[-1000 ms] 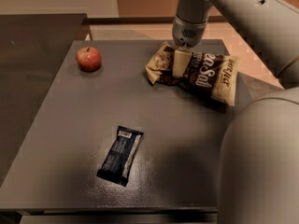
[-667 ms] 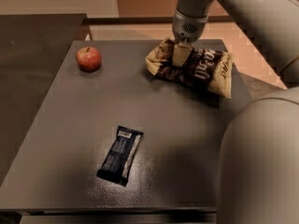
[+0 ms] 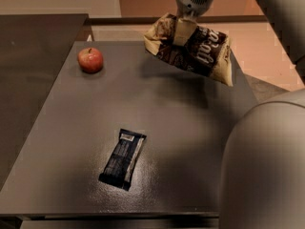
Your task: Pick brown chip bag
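Observation:
The brown chip bag (image 3: pixel 200 51) hangs in the air above the far right part of the dark table (image 3: pixel 167 104), tilted, its tan ends at left and lower right, white script on the dark centre. My gripper (image 3: pixel 183 31) comes down from the top of the view and is shut on the bag's upper left part, with a pale finger (image 3: pixel 181 32) pressed against the front of the bag. The bag casts a shadow on the table below it.
A red apple (image 3: pixel 90 60) sits at the table's far left. A small dark navy bar wrapper (image 3: pixel 123 158) lies near the front middle. My arm's grey body (image 3: pixel 264 161) fills the lower right. A second dark surface (image 3: pixel 28 56) adjoins on the left.
The gripper has lifted the brown chip bag off the table; it lay on the surface before and now hangs clear above it.

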{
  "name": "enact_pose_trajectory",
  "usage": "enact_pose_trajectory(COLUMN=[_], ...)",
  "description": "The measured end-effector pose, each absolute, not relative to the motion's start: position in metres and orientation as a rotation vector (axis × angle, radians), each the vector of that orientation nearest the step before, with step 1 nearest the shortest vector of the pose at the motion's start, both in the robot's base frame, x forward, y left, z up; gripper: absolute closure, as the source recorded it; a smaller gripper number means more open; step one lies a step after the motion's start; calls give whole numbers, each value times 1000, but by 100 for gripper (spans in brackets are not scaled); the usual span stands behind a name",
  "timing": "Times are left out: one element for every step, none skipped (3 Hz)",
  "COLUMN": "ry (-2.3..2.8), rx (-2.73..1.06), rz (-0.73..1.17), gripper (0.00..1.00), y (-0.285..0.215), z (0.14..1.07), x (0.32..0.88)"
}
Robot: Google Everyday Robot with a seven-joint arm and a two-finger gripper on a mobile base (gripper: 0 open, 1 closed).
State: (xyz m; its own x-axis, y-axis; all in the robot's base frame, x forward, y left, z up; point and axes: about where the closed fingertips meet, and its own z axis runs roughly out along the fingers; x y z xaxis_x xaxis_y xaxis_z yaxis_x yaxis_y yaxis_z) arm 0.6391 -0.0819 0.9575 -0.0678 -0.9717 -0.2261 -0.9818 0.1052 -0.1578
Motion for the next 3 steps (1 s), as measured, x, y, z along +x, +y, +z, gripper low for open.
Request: enact_pose_trajectory(ry=[1996,1902,1875], rx=[-1925,-1922,-1892], rz=[-6,-51,-69], gripper=[100,100,100], y=[-73,-65,-60], z=[1004,1037,1042], x=[644,647,657])
